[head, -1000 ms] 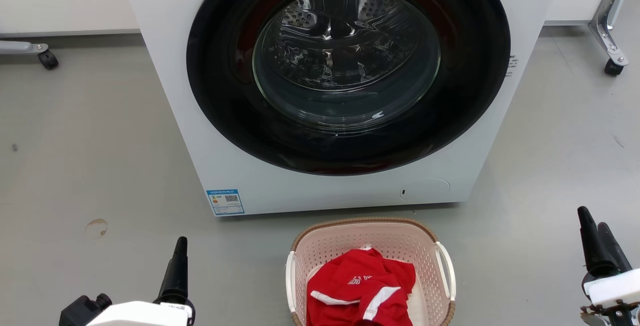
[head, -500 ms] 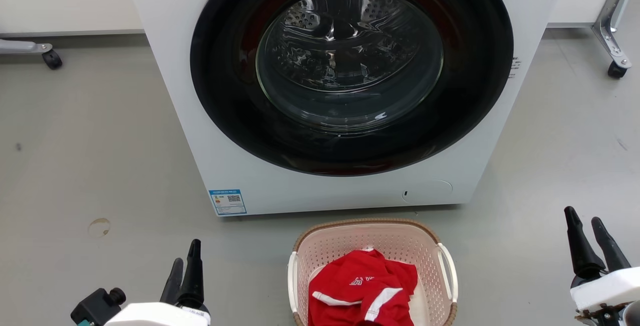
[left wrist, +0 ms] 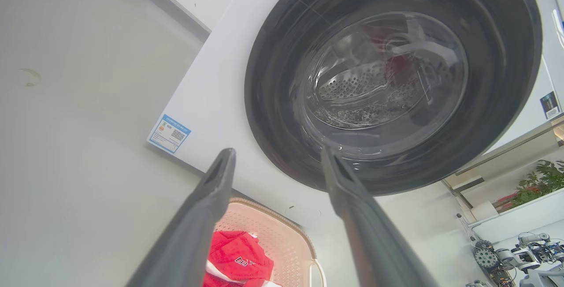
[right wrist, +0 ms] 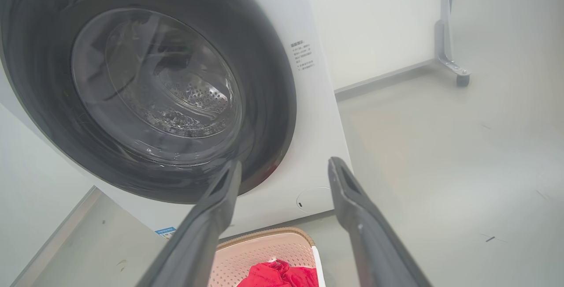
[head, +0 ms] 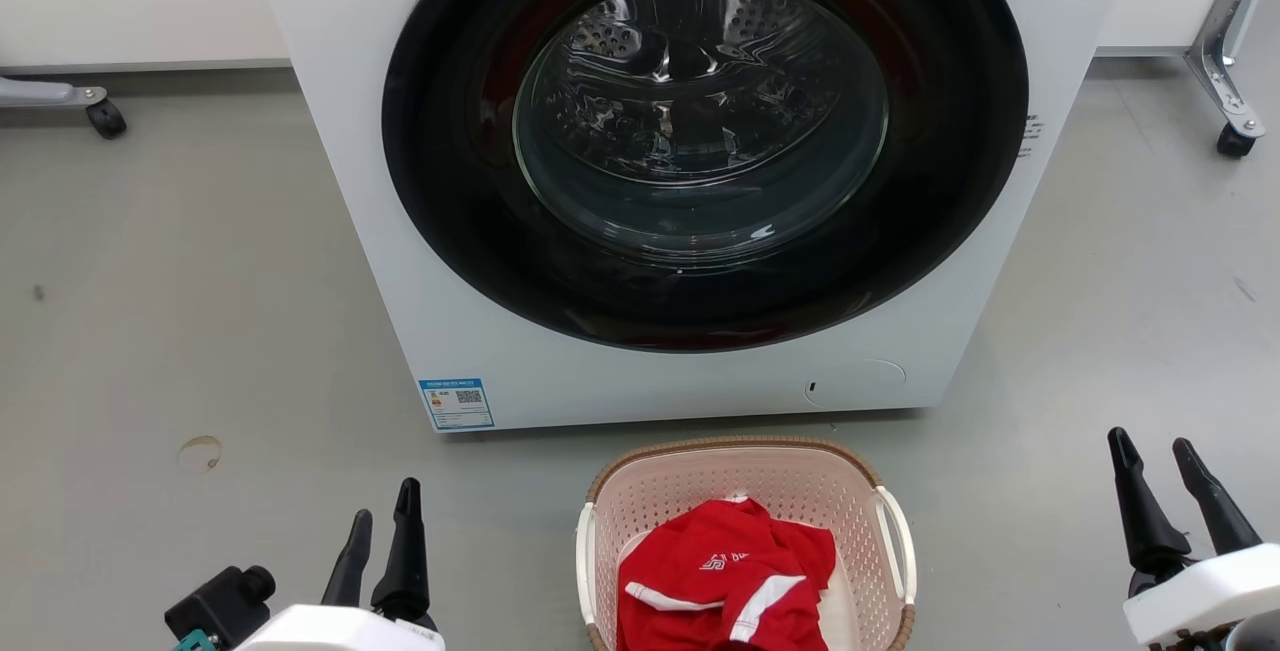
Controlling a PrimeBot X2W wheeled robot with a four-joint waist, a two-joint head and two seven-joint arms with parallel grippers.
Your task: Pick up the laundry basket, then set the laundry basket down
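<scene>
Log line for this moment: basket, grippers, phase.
laundry basket: on floor before washing machine, red garment inside | left gripper: open, empty | right gripper: open, empty | phase: pre-grasp, basket untouched

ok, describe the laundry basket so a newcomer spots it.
Start at the white washing machine with the dark round door. On the floor before its base sits the laundry basket: pale pink, perforated, brown rim, white handles, red garment inside.

Bare floor (head: 500, 531) lay open on both sides of the laundry basket (head: 800, 491), so a hand could pass there. The big washing machine (head: 370, 261) stood close behind it, blocking that side.
</scene>
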